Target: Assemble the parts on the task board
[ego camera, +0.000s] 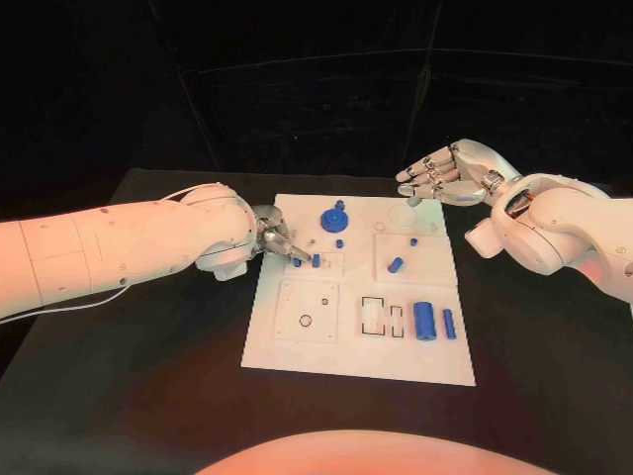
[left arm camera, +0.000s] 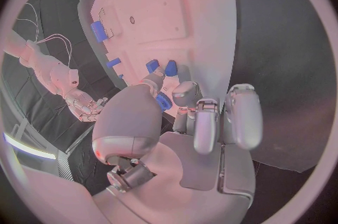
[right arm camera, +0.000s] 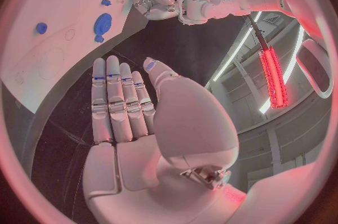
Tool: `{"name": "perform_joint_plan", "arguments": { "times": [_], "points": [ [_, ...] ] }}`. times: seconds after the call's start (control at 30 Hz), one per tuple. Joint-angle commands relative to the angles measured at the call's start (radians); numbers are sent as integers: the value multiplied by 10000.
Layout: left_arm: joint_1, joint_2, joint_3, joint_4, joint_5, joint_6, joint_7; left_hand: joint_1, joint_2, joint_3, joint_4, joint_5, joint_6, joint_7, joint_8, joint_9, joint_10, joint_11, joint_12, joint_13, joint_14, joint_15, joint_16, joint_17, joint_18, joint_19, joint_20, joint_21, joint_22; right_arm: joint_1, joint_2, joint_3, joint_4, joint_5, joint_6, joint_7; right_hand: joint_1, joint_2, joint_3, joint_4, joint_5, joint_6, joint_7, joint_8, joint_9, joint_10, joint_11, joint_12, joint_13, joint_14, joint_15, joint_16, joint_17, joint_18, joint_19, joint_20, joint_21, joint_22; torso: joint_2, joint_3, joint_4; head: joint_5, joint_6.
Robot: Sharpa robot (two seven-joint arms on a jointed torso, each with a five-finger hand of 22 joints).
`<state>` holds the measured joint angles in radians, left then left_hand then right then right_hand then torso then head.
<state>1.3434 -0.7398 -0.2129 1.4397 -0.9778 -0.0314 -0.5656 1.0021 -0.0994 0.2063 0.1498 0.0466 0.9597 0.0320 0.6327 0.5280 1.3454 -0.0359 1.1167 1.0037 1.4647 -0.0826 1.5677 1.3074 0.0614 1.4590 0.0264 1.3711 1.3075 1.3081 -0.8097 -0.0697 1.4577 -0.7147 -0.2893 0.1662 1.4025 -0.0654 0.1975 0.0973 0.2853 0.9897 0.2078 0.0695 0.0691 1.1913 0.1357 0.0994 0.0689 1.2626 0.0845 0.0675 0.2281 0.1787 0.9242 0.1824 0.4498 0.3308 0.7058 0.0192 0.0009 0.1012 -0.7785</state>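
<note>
The white task board [ego camera: 348, 341] lies mid-table. My left hand [ego camera: 278, 240] reaches over its left edge, fingertips down by two small blue pegs [ego camera: 307, 261] standing in the board. In the left wrist view the thumb tip touches one of those pegs [left arm camera: 151, 66]. Another blue piece [left arm camera: 163, 102] shows between thumb and finger, and I cannot tell whether it is held. My right hand [ego camera: 445, 173] hovers above the board's far right corner, with its fingers [right arm camera: 120, 100] straight, side by side and holding nothing. A blue gear [ego camera: 335, 218] sits at the far end of the board.
A large blue cylinder [ego camera: 423, 319] and a thinner one [ego camera: 448, 323] lie at the board's near right. A slanted blue peg [ego camera: 397, 264] lies mid-board. Two rectangular slots [ego camera: 383, 317] and a round hole [ego camera: 306, 320] stand unfilled. Black table surrounds the board.
</note>
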Motion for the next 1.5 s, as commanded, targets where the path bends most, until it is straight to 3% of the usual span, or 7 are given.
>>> {"name": "perform_joint_plan", "arguments": {
  "times": [0.03,0.13,0.3,0.47,0.73,0.9,1.5],
  "points": [
    [42,-105,11,146,21,-486,393,-182,13,-330,214,13,-49,14,74,21,-32,7,50,25,1061,-82,31,2634,-11,19,-61,-34,348,19,8,6,-19,-10,63,-4,-79,2,26,29,-17,-79,-27,15,3,-88,-18,2,-12,-93,-7,-46,-17,9,-8,91,-59,-21,-10,-3,-7,5,13],
    [91,-188,17,218,243,-1056,827,-129,92,-587,406,23,-144,30,41,13,-187,20,-187,-258,1061,-81,31,2634,9,-19,-64,-115,270,19,9,6,-40,-10,61,-24,-123,0,22,55,-10,-102,-15,10,1,-116,-4,-1,-12,-127,8,-50,-27,6,-15,103,-99,-44,-15,-4,-5,-4,31],
    [145,-293,21,281,1160,-2211,1998,476,295,-1012,628,12,-1148,440,-492,-242,-2003,363,-2621,-2892,1061,154,31,2634,171,-421,96,-834,-457,19,26,5,-73,-10,67,-37,-173,2,16,86,-1,-126,-3,6,0,-145,10,0,-12,-160,24,-50,-37,5,-22,117,-142,-69,-6,3,13,-37,72],
    [183,-307,19,262,1681,-2806,3066,1266,347,-1346,560,75,-1571,731,-822,-608,-2578,647,-2896,-3137,1000,412,-91,2440,266,-628,329,-1219,-813,19,56,4,-112,-10,84,-40,-213,17,14,116,16,-134,2,9,2,-154,17,7,-8,-172,31,-45,-41,6,-21,126,-170,-87,3,1,5,-64,119],
    [182,157,0,-161,1668,-3145,5053,3701,676,-1101,-388,61,-1808,1138,-1533,-1572,-4263,1071,-4630,-4617,-503,771,-2651,-960,1036,-2740,705,-4803,-4138,18,68,3,-127,-10,68,-39,-213,18,18,115,27,-142,0,8,1,-162,16,9,-8,-178,31,-44,-43,7,-20,129,-183,-94,4,9,-3,-164,267],
    [88,649,-17,-639,204,-3089,6070,4475,447,-648,-863,87,-1379,1183,-2381,-2503,-4216,1176,-5897,-6078,-993,892,-3573,-2130,1241,-3187,828,-6139,-5282,18,99,3,-115,-10,63,-26,-201,19,26,106,34,-146,-2,8,1,-166,14,11,-7,-181,30,-42,-44,9,-18,130,-191,-99,7,8,-17,-202,313],
    [-235,1889,-108,-2180,-3922,-1846,6251,4238,-198,242,-1416,48,-560,1100,-3721,-3829,-4247,1334,-7493,-8244,-57,965,-2245,-1075,745,-1394,887,-3849,-3180,18,124,3,-19,-10,43,-31,-175,22,43,88,45,-151,-4,10,2,-173,9,16,-6,-186,27,-39,-46,13,-13,131,-206,-109,3,12,-6,-353,377]
  ]
}}
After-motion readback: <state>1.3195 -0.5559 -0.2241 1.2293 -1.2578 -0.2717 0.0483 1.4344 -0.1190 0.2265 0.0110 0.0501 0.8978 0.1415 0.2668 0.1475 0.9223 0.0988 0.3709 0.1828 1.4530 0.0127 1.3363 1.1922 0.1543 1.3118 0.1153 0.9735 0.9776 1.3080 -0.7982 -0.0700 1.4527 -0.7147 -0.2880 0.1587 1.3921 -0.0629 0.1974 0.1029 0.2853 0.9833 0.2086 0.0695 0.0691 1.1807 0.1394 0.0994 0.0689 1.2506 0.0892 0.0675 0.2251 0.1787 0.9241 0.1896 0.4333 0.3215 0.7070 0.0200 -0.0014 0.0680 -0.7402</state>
